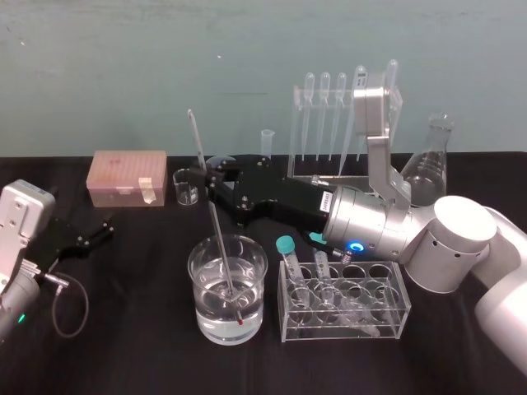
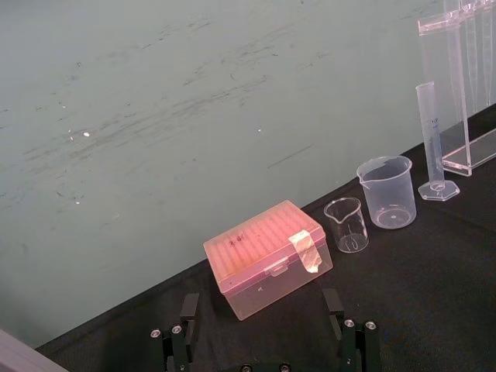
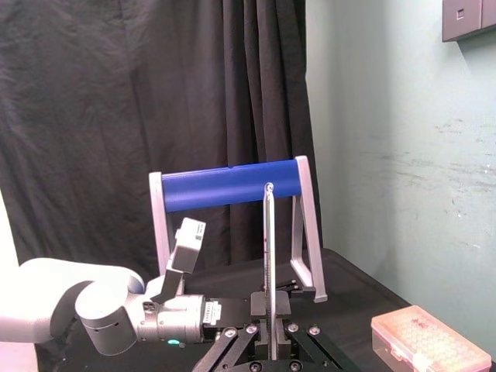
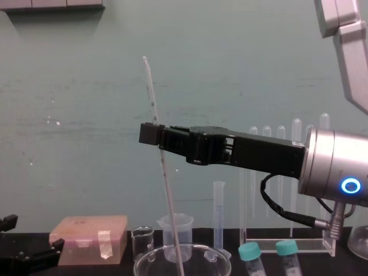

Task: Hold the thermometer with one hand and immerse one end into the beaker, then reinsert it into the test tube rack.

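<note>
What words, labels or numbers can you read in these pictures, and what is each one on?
Nothing reads clearly.
White sticker on the right gripper holding the thermometer in the beaker: too small.
Thermometer scale marks: too small.
Red scribble on the pink box: blurred.
Marks on the measuring cylinder: too small.
Left gripper, idle at the table's left: no text seen.

bystanders on the black cloth

a pink lidded tip box (image 1: 129,177) sits at the back left of the black-covered table (image 1: 132,346), by the teal wall. to its right a tiny glass beaker (image 2: 346,225), a small plastic beaker (image 2: 386,191) and a slim graduated cylinder (image 2: 432,139) stand in a row. a conical flask (image 1: 430,169) stands at the back right. in front, a low clear tube holder (image 1: 344,300) carries two teal-capped tubes (image 4: 250,253).
</note>
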Controlling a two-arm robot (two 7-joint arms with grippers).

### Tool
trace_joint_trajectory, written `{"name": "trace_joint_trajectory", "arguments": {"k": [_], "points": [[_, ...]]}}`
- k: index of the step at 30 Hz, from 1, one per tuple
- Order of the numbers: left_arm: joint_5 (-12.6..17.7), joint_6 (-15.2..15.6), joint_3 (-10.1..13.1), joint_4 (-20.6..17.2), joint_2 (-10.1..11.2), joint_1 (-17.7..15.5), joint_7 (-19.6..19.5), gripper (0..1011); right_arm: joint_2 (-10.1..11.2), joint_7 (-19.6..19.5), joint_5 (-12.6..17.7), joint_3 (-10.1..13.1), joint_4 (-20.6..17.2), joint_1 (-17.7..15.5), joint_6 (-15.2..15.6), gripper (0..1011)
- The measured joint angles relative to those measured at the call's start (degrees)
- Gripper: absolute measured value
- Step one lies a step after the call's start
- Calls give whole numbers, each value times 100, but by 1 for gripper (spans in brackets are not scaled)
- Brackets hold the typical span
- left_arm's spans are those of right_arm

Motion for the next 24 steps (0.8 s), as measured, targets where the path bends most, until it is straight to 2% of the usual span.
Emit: {"name": "trace_joint_trajectory", "arguments": {"k": [24], "points": [[0,0,0,0,0,0,0,1008,-6,-19,36,-5,-35,-19,16,56]]}}
